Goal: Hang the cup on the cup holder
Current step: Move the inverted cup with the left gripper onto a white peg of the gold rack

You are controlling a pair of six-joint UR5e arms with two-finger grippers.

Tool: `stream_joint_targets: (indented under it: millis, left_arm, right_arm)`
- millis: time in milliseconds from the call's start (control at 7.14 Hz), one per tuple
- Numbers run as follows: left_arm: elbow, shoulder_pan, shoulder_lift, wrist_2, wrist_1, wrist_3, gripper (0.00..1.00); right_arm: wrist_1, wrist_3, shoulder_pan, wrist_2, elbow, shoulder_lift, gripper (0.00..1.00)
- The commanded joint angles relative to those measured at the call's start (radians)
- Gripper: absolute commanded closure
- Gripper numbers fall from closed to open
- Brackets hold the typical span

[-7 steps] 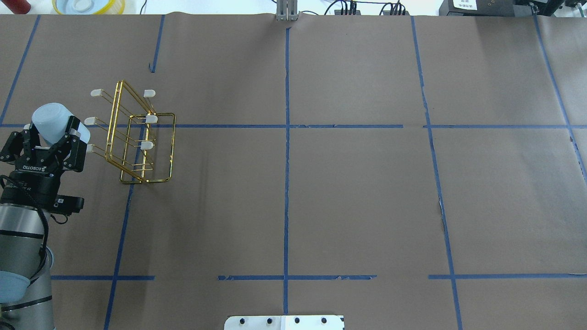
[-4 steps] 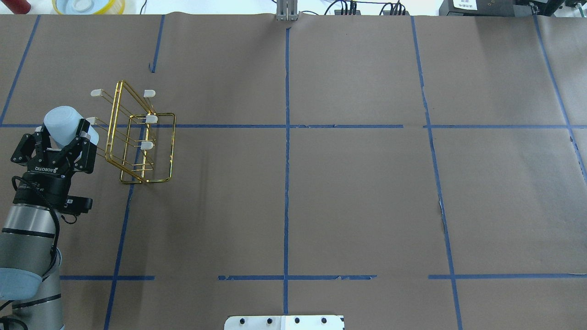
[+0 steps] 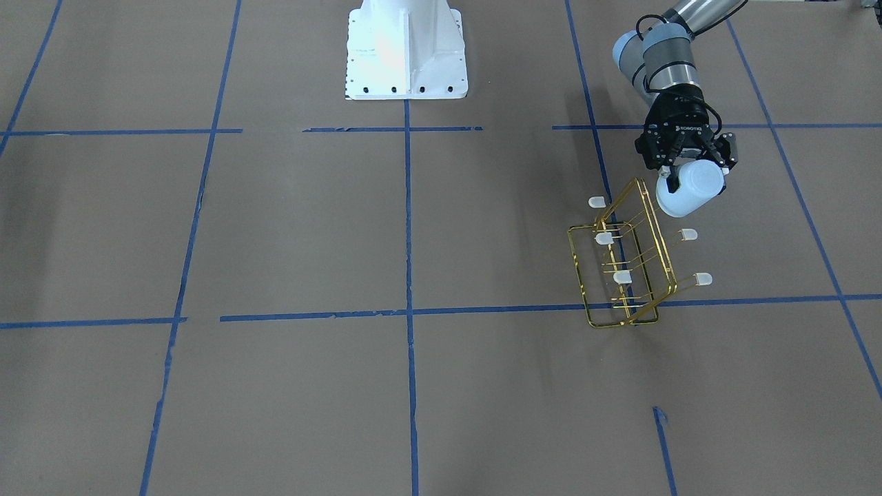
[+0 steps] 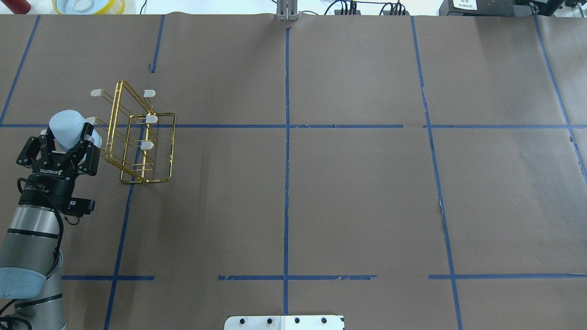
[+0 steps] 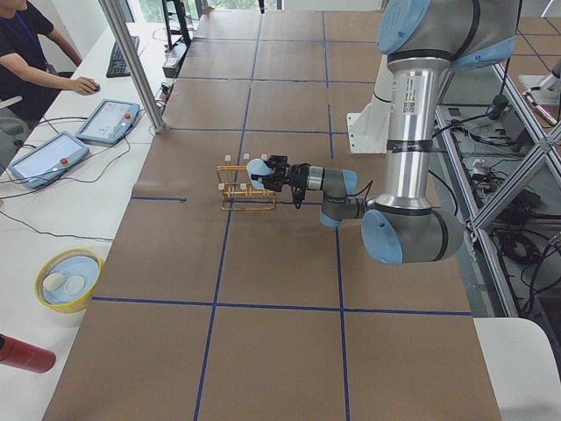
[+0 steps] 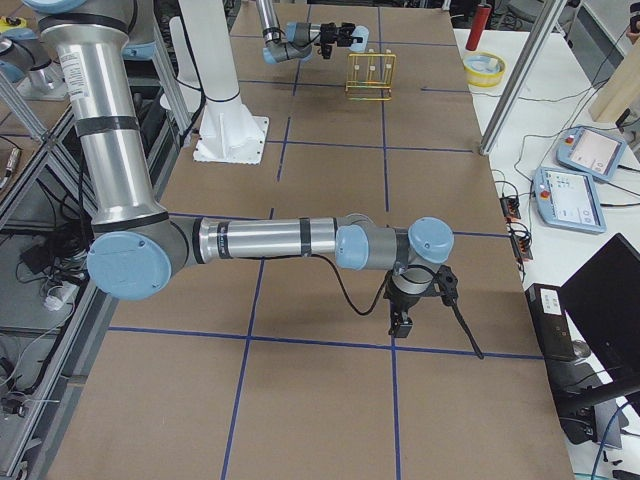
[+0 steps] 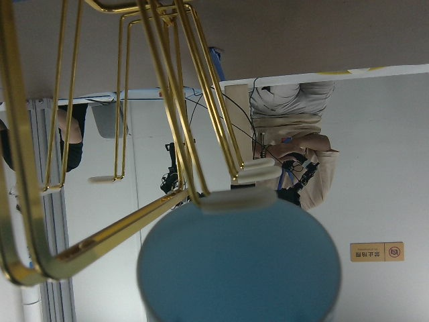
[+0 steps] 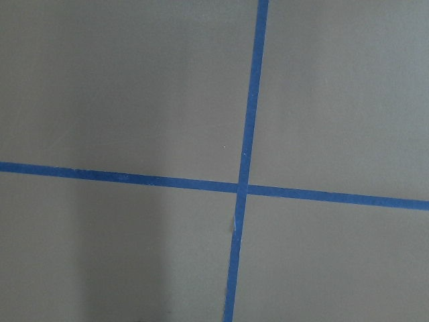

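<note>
Noting left gripper (image 4: 69,140) clamped on the pale blue-white cup (image 4: 65,124), left side of desk (image 4: 348,192), just beside the gold cup holder's (image 4: 174,146) capped prongs. Right gripper (image 6: 400,318): wide open.

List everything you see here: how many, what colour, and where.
table: one, brown paper, blue tape grid
cup holder: one, gold wire, table's left side
cup: one, pale blue-white, in left gripper by holder's prongs
bowl: one, yellow, white bench beyond table
cylinder: one, red, same bench
control tablets: two, grey, same bench
operator: one, dark shirt, seated at bench
robot base: one, white, table's near edge
left gripper: one, black, shut on cup
right gripper: one, black, table's right; wide open
</note>
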Motion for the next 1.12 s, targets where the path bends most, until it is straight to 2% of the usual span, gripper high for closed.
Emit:
stream_joint_targets:
  millis: [0,140,280,701,981]
  left_arm:
    - [0.011,0.001,-0.002,0.0,0.0,-0.015,1.0]
    - [0.012,0.001,0.003,-0.006,0.016,-0.017,0.54]
    - [0.011,0.001,0.0,-0.006,0.016,-0.02,0.01]
    - [0.006,0.001,0.008,-0.008,0.02,-0.005,0.0]
    - [-0.038,-0.008,0.015,-0.03,0.052,0.07,0.0]
  right_arm:
    - [-0.001,0.0,0.0,0.0,0.0,0.0,0.0]
    - [0.001,0.0,0.0,0.0,0.0,0.0,0.0]
    - [-0.001,0.0,0.0,0.0,0.0,0.0,0.0]
    - [0.001,0.0,0.0,0.0,0.0,0.0,0.0]
    - [0.001,0.0,0.0,0.0,0.0,0.0,0.0]
